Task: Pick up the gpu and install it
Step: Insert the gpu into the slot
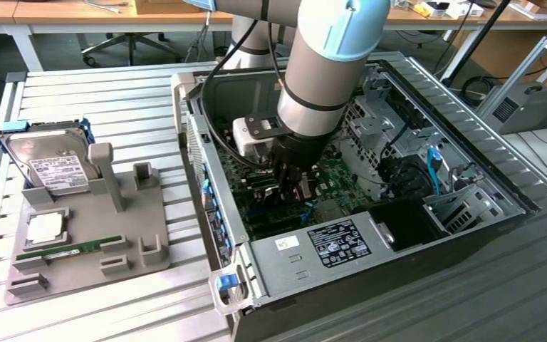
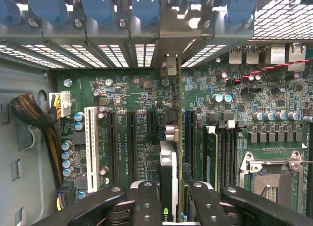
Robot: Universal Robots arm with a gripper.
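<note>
In the frame centre, open computer case [image 1: 283, 267] on worktop [image 1: 83, 92], inside it gripper [image 2: 177, 196] grasping the gpu [image 2: 172, 138] edge-on over motherboard [image 2: 132, 133], hard drive [image 1: 50, 160] in grey holder [image 1: 112, 242] at left.

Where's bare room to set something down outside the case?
Free: the slatted table beyond the hard drive, and the strip between the grey fixture and the PC case. Crowded: inside the case, where the end effector holds the gpu.

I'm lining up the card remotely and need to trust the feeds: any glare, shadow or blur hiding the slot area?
Exterior view: even daylight, but the arm and gripper shadow and hide the board beneath inside the computer case. Wrist view: motherboard sharp and evenly lit, the gpu seen edge-on; bright glare through the rear vent grilles; the near fingers look soft.
</note>
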